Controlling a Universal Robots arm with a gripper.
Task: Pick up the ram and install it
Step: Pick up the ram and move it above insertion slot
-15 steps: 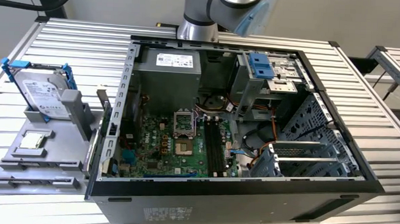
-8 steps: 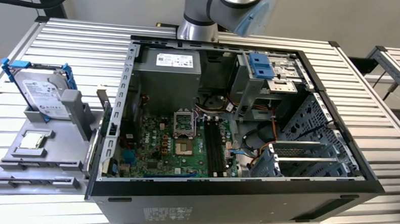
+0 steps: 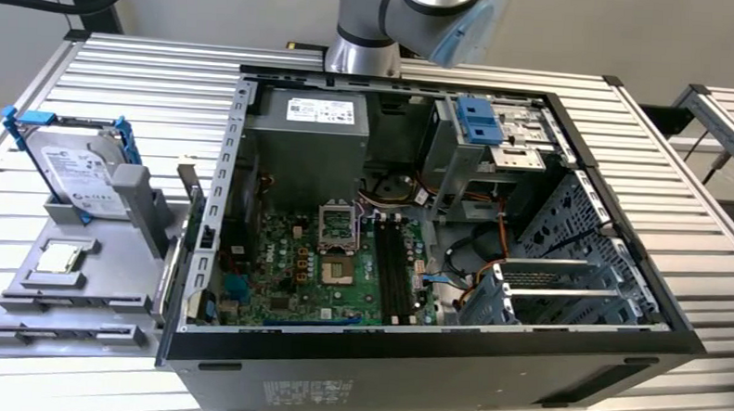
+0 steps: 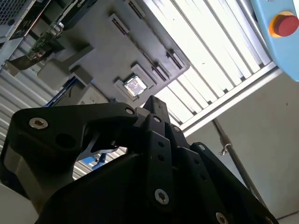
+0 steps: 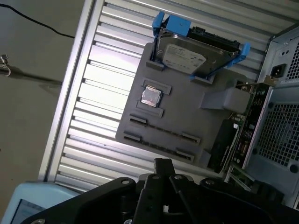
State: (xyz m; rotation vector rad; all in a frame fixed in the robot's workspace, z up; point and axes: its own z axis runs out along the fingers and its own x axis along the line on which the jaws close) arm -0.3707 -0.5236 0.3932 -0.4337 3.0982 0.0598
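Grey plastic makes up the tray (image 5: 187, 116), and everything here is placed from it. The ram (image 5: 233, 140) seems to be the thin sticks lying in the two long holders at the tray's end opposite the drive. Its long axis runs across the tray. The drive (image 5: 187, 56) in its blue frame stands at one end of the tray, and the chip (image 5: 151, 96) sits in a pocket near the middle.

The claw (image 5: 163, 164) hangs well above the tray, off the end opposite the drive. It looks pressed together, with nothing pinched in it. From the claw, the ram lies just about straight ahead, well apart from the tips. The stick's length runs roughly across the claw's view, not away from it, so I judge the reach turns on lining up with that axis
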